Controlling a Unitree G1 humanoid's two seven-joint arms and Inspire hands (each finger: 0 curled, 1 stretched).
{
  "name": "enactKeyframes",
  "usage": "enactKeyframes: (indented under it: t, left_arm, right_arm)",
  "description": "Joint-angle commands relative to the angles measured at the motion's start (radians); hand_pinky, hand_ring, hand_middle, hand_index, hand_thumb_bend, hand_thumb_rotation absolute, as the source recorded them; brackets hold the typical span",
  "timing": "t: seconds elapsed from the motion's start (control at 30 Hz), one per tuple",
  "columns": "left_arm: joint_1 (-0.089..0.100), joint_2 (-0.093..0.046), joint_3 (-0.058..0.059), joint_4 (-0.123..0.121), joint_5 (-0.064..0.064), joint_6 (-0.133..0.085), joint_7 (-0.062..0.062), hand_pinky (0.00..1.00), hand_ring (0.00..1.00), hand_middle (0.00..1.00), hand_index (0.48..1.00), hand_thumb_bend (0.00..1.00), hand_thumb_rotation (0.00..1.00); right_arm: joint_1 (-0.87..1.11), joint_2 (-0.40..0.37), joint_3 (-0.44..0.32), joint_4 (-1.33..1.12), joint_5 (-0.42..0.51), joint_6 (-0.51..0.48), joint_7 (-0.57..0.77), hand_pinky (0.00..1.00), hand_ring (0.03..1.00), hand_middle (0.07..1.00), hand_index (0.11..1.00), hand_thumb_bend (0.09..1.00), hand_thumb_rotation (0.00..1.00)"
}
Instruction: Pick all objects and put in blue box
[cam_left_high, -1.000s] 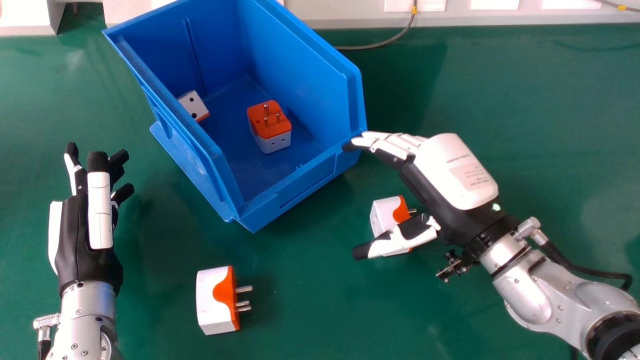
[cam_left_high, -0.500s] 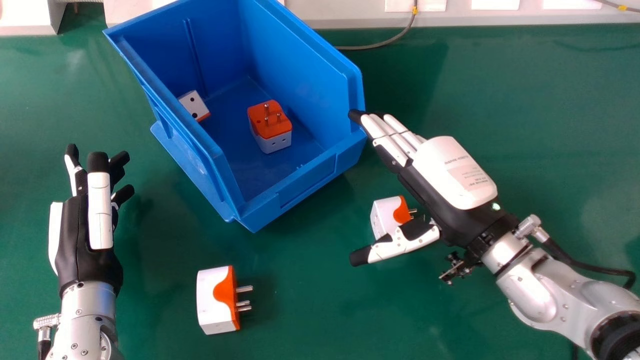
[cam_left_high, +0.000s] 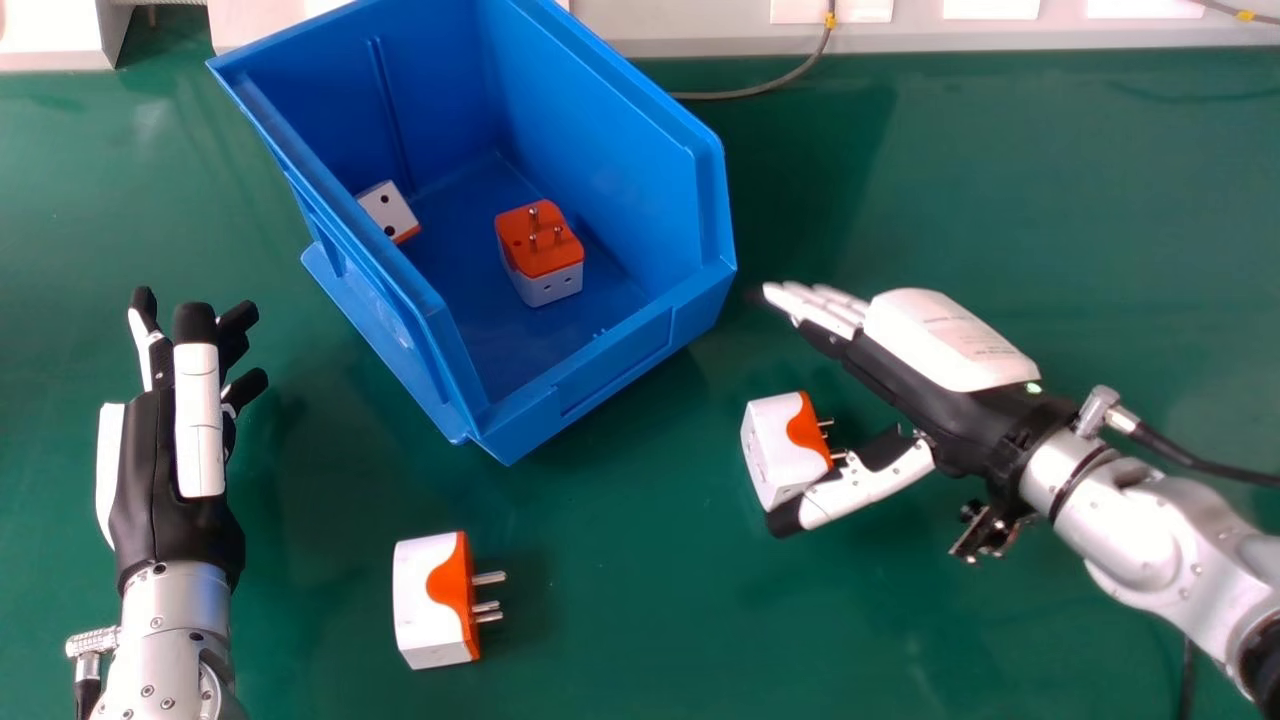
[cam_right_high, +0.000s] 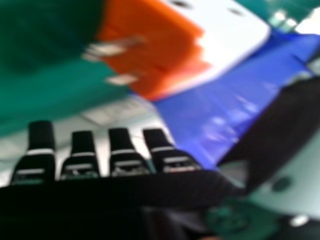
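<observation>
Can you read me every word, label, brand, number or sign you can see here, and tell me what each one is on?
No text here is readable.
Right hand: faint print on its white cover, too small and blurred to read.
Blue box: no words I can make out.
Plug adapter nearer the left hand on the table: none I can make out either.

Box: plain blue. Worktop: green. Plugs, four: each is white and orange; two show a curved border between the colours. Pins: silver. Plug holes: black. Left hand, right hand: black and white. Forearms: silver. Cable: grey, yellow band.
</observation>
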Motion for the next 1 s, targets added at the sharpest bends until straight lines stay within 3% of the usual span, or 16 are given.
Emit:
enactKeyframes:
  t: [0.0,0.27,0.53,0.97]
  left_arm:
    - [-0.012,0.008,0.005,-0.005,-0.006,-0.008,-0.003,0.87,0.92,0.87,0.958,0.95,0.99]
    - [-0.012,0.012,0.007,-0.014,-0.009,0.001,-0.003,0.87,0.92,0.87,0.958,0.95,0.99]
    - [-0.008,0.011,0.007,-0.026,-0.010,0.009,-0.002,0.87,0.92,0.87,0.958,0.95,0.99]
    - [-0.009,0.013,0.006,-0.023,-0.006,0.006,-0.001,0.87,0.92,0.87,0.956,0.96,0.99]
  right_arm:
    - [0.000,-0.020,-0.028,-0.050,0.035,0.057,0.059,0.85,0.947,0.947,0.931,1.000,0.53]
    - [0.011,-0.014,-0.019,-0.102,0.007,0.149,0.103,0.92,0.989,0.989,0.969,1.000,0.47]
    - [-0.008,-0.004,0.001,-0.110,0.003,0.226,0.173,0.90,0.998,0.993,0.960,1.000,0.38]
    - [0.022,0.016,0.000,-0.124,0.010,0.159,0.077,0.81,0.919,0.914,0.885,1.000,0.25]
